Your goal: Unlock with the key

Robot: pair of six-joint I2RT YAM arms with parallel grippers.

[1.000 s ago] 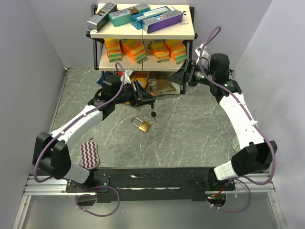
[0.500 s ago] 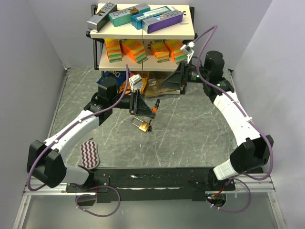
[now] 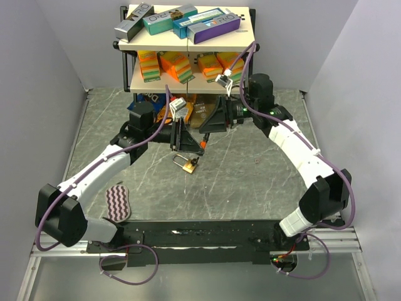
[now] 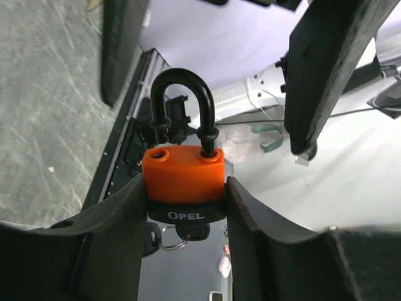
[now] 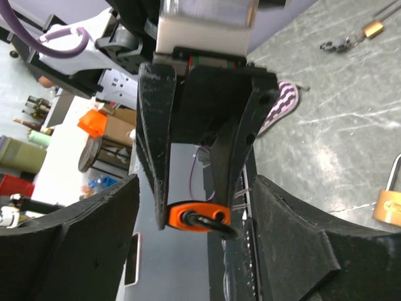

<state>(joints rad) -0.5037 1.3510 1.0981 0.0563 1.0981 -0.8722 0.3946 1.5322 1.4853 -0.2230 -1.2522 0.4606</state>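
Note:
My left gripper (image 4: 185, 188) is shut on an orange padlock (image 4: 185, 175) with a black base marked OPEL. Its black shackle (image 4: 183, 100) has one leg standing clear above its hole. A black-headed key (image 4: 188, 233) on a ring sits in the base. In the top view the padlock (image 3: 205, 139) is held above the table by my left gripper (image 3: 199, 145). My right gripper (image 3: 210, 122) is open, just right of it. In the right wrist view the padlock (image 5: 194, 215) shows between the open fingers (image 5: 113, 219), apart from both.
A brass padlock (image 3: 186, 164) lies on the table below the held lock, also in the right wrist view (image 5: 391, 204). A smaller lock with keys (image 5: 351, 39) lies further off. A striped pad (image 3: 117, 202) lies front left. A loaded shelf rack (image 3: 188, 44) stands at the back.
My left gripper has lifted and turned the orange padlock, then held still. My right arm has swung left, bringing its open gripper close to the padlock.

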